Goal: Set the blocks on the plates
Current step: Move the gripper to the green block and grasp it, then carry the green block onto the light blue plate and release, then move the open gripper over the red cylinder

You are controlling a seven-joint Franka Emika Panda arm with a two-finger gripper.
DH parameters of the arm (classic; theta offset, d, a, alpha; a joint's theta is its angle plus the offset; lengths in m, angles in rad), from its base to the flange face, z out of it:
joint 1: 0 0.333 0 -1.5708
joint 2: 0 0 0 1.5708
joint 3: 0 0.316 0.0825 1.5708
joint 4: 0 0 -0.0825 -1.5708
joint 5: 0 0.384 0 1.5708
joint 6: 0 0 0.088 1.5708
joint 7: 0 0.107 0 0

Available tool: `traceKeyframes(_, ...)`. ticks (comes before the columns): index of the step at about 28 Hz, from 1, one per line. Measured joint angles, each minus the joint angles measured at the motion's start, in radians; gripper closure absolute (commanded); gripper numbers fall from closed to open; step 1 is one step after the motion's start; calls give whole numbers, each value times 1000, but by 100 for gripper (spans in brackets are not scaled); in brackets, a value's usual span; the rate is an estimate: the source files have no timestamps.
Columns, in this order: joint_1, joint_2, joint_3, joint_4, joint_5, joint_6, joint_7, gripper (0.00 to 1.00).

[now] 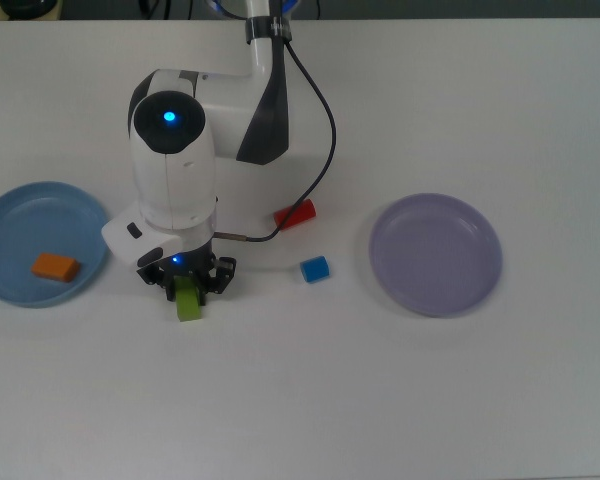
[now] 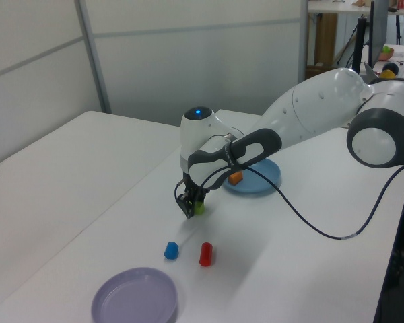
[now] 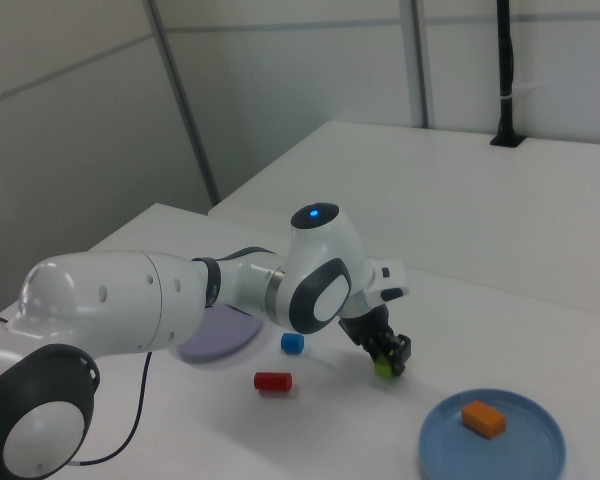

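My gripper [image 1: 189,283] is down at the table with its fingers on either side of the green oblong block [image 1: 190,303], standing open around it; the arm hides the block's far end in the top view. From the side the green block [image 2: 199,208] shows just behind the fingertips. The orange wedge [image 1: 56,267] lies on the light blue plate [image 1: 20,205] at the top view's left. On the bare table, the red cylinder [image 1: 298,213] and the blue cube [image 1: 315,269] lie between the arm and the lavender plate [image 1: 435,255], which has nothing on it.
The arm's white body and its black cable [image 1: 320,150] reach in from the top view's upper edge, partly covering the red cylinder's left end. A grey wall panel [image 2: 155,54] stands behind the table.
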Motion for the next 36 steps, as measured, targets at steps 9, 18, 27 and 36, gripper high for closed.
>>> traceKeyframes(9, -15, -14, -9, 19, 0, 1, 2, 100)
traceKeyframes(18, -148, -98, -14, 22, 0, -132, -100, 100)
traceKeyframes(27, -256, -103, -14, -29, 0, -179, -202, 100)
traceKeyframes(36, -266, -105, -16, -42, 0, -215, -207, 12)
